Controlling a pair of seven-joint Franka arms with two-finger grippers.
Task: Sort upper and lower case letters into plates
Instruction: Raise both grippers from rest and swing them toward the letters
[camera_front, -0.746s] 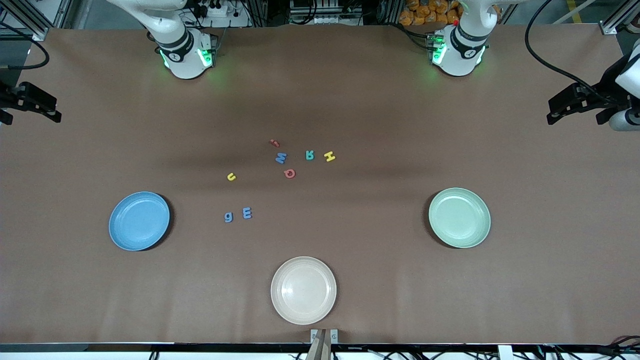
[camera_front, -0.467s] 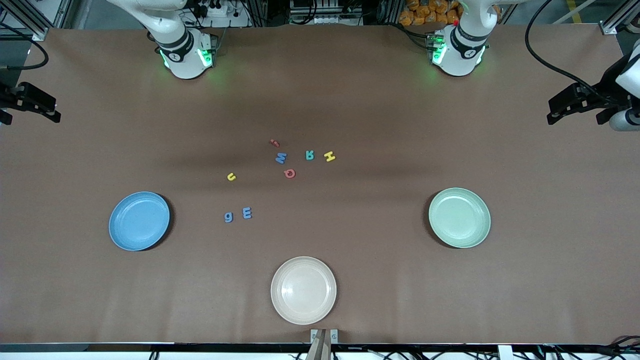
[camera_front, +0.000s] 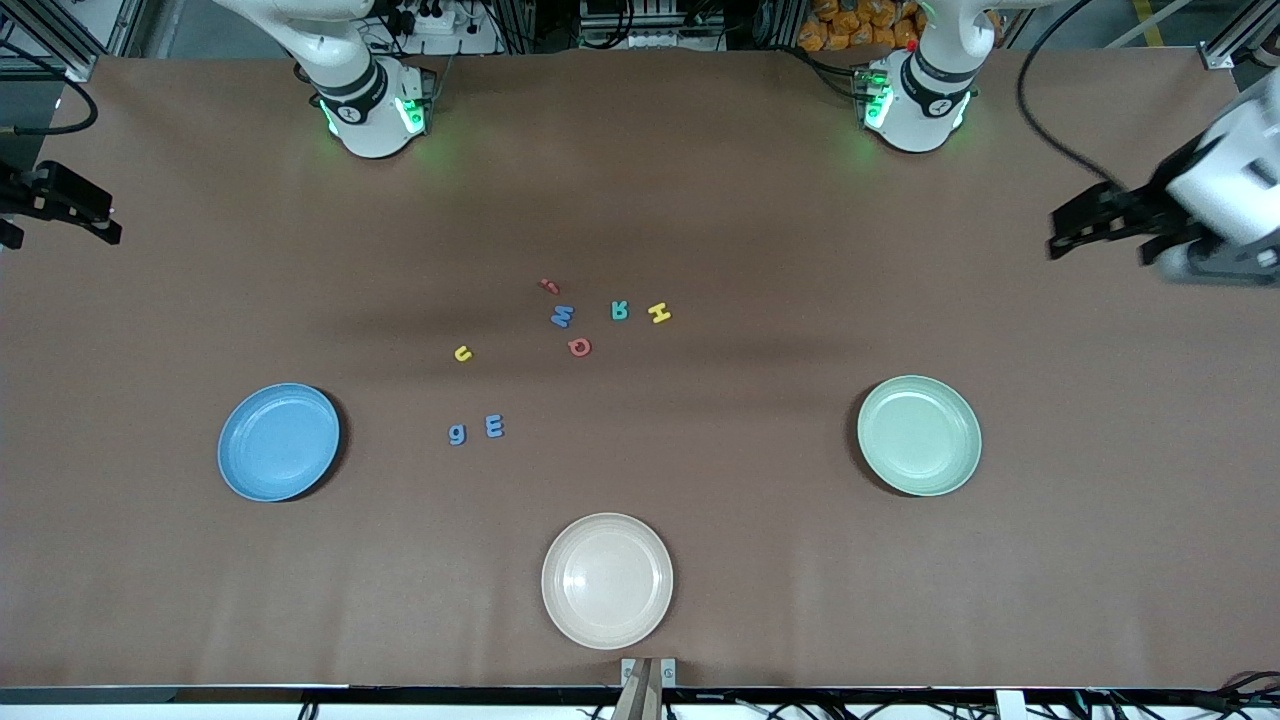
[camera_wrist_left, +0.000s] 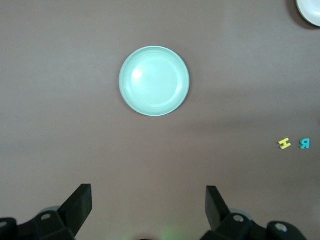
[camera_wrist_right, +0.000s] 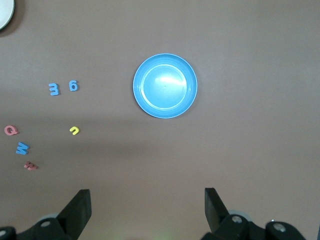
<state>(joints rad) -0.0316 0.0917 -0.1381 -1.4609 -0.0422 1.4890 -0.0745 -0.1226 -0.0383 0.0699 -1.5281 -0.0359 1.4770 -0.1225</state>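
Several small letters lie loose mid-table: a red piece (camera_front: 548, 285), blue M (camera_front: 562, 316), teal R (camera_front: 620, 310), yellow H (camera_front: 659, 313), red Q (camera_front: 579, 347), yellow u (camera_front: 462, 353), blue g (camera_front: 457, 434) and blue E (camera_front: 494, 426). The sky blue plate (camera_front: 279, 441) sits toward the right arm's end, the mint green plate (camera_front: 919, 435) toward the left arm's end; both hold nothing. My left gripper (camera_front: 1068, 233) hangs open high over the table at its own end. My right gripper (camera_front: 105, 228) waits open over the table's edge at its end. Each wrist view shows wide-apart fingers: the left gripper (camera_wrist_left: 148, 200) and the right gripper (camera_wrist_right: 148, 202).
A cream-beige plate (camera_front: 607, 580) with nothing in it sits near the table's front edge, nearer the camera than the letters. The two robot bases (camera_front: 372, 105) (camera_front: 915, 95) stand at the table's back edge. Brown paper covers the table.
The left arm's hand has swung inward over the table toward the middle. The right arm, the letters and the plates have not moved.
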